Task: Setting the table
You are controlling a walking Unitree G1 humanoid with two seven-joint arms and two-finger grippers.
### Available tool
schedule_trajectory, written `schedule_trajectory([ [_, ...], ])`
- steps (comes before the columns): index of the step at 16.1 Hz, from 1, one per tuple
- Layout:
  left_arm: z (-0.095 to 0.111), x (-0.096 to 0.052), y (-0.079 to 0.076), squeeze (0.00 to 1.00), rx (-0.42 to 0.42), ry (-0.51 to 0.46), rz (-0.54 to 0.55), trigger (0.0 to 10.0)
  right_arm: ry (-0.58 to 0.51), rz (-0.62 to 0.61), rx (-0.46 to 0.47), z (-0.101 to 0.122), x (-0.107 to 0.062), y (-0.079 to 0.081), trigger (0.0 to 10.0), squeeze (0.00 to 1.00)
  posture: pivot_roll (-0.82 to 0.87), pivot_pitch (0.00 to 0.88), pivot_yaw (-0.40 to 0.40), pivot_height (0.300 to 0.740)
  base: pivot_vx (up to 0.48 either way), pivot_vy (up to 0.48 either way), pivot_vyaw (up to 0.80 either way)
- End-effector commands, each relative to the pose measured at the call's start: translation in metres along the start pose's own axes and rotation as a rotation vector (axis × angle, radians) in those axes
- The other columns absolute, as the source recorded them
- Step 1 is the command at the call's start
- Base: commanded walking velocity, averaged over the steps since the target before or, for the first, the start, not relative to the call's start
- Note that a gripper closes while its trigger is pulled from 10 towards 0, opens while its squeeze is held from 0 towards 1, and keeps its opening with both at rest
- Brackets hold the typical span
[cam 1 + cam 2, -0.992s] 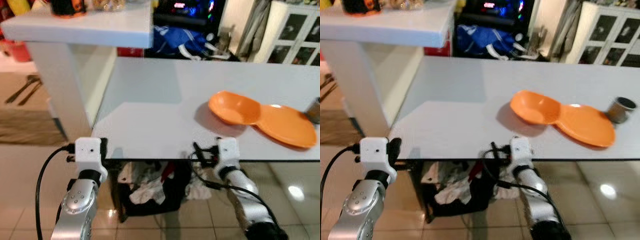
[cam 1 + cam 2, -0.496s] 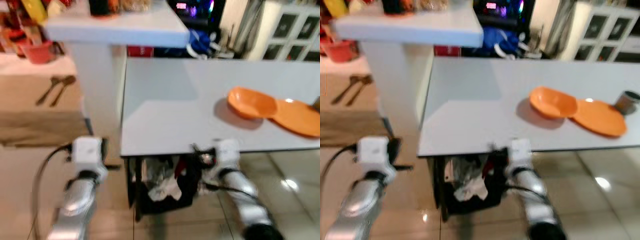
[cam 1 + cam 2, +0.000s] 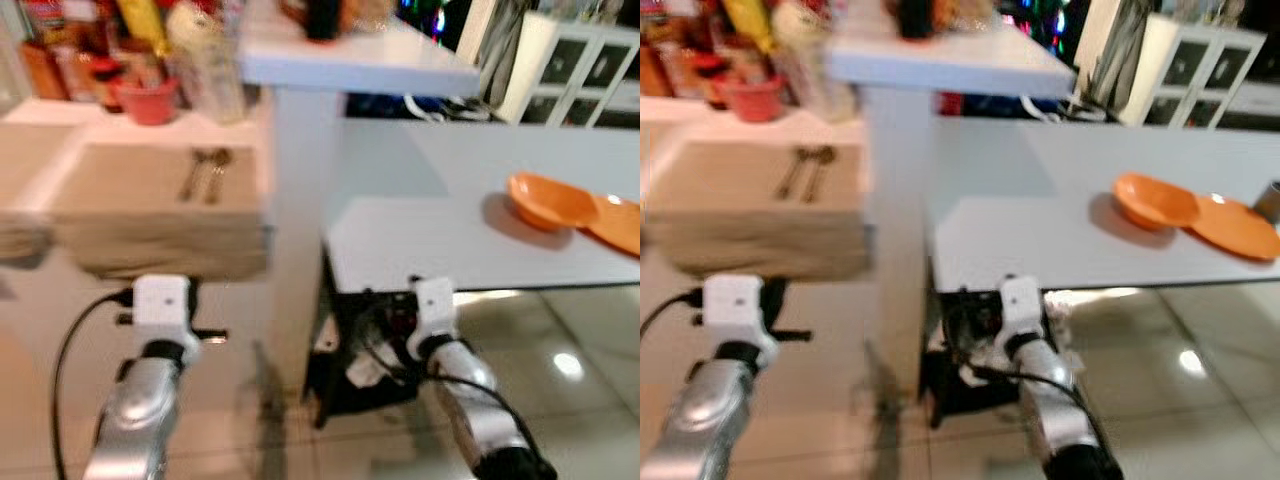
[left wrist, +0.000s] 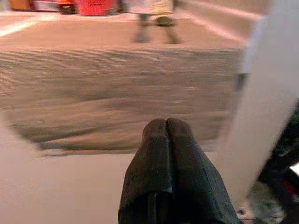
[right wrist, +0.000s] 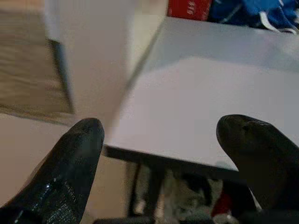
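Fingers first: my left gripper (image 4: 167, 133) has its two black fingers pressed together on nothing, while my right gripper (image 5: 161, 140) stands spread wide, also empty, its tips framing the near edge of the white table (image 3: 450, 240). Both arms are held low in front of me, about level with the tabletops.

Largest in view is that white table on my right, with a taller white counter (image 3: 360, 65) at its left side. On my left stands a lower surface under a tan cloth (image 3: 150, 215). An orange bowl (image 3: 545, 200) and an orange plate (image 3: 618, 222) already sit touching at the white table's far right. Two spoons (image 3: 205, 172) lie side by side on the tan cloth, near a red cup (image 3: 148, 100) and some blurred bottles.

I judge the fetching of cutlery to be the step in hand. Next I would need to step closer, raise my left arm, part its fingers and settle them over one spoon's handle.
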State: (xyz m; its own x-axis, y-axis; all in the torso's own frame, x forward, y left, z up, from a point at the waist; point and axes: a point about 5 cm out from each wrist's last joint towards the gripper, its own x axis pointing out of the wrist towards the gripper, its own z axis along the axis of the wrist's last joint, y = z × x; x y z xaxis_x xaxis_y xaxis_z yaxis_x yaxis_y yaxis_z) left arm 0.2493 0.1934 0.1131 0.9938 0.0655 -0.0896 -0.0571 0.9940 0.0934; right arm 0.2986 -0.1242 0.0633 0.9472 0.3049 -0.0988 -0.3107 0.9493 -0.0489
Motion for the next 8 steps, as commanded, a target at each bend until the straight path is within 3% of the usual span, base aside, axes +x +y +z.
schedule_trajectory([
  [1,0.001,0.0019,-0.0094,0.0,-0.009,-0.001,-0.033,10.0,0.006,-0.026,-0.024,0.0004,-0.0031,-0.0114,10.0,0.0,0.07,0.0,-0.042,0.736,0.0,0.48,0.0],
  [2,0.0008,0.0029,-0.0081,0.0,0.004,0.004,-0.021,10.0,0.007,-0.024,-0.025,0.0002,-0.0033,-0.011,10.0,0.0,0.07,0.0,-0.042,0.736,0.0,0.48,0.0],
  [3,0.0017,0.0048,-0.0048,0.0,0.015,0.001,0.011,10.0,0.008,-0.021,-0.027,0.0,-0.0036,-0.0108,10.0,0.0,0.07,0.0,-0.043,0.736,0.0,0.0,0.0],
  [4,0.002,0.0061,-0.0029,1.0,0.009,0.0,0.027,10.0,0.011,-0.019,-0.028,-0.0003,-0.0038,-0.0106,10.0,0.0,0.08,0.0,-0.042,0.736,0.0,0.0,0.0],
  [8,0.0007,0.0063,-0.0063,1.0,0.01,0.009,-0.002,10.0,0.015,-0.013,-0.03,-0.0011,-0.0032,-0.0101,10.0,0.0,0.08,0.0,-0.044,0.736,0.0,0.0,0.0],
])
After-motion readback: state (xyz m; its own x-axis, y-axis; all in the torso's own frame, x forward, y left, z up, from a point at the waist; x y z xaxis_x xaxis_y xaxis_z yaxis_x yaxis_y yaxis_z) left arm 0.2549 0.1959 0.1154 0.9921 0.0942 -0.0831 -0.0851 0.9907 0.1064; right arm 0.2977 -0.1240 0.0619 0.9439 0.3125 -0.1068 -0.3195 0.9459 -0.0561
